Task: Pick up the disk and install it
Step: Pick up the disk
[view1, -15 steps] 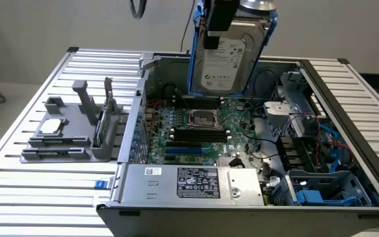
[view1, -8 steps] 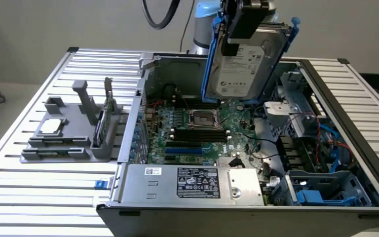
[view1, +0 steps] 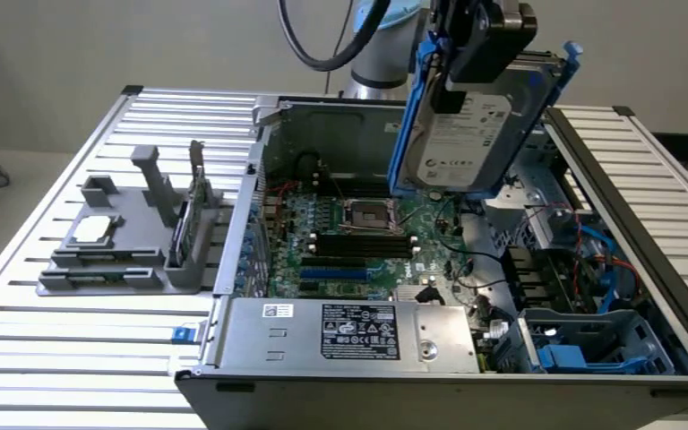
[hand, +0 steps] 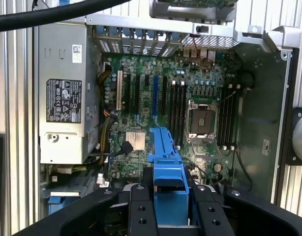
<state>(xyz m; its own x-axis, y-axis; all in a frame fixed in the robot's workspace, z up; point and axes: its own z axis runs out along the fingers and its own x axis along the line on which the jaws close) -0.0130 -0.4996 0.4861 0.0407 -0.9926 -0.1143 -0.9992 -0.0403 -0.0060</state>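
The disk [view1: 469, 134], a silver-grey drive with a white label and a blue carrier frame, hangs nearly upright above the open computer case [view1: 261, 179], over its far right part. My gripper [view1: 464, 76] grips its upper end and is shut on it. In the wrist view the blue frame edge [hand: 166, 162] sits clamped between the two black fingers [hand: 141, 211], with the motherboard [hand: 190, 108] far below.
The grey power-supply box [view1: 344, 331] fills the case's near end. Blue drive bays [view1: 595, 345] sit at the near right corner. A grey fixture [view1: 129, 242] holding a small silver chip [view1: 99, 228] stands on the slatted table [view1: 57, 358] at the exterior view's left.
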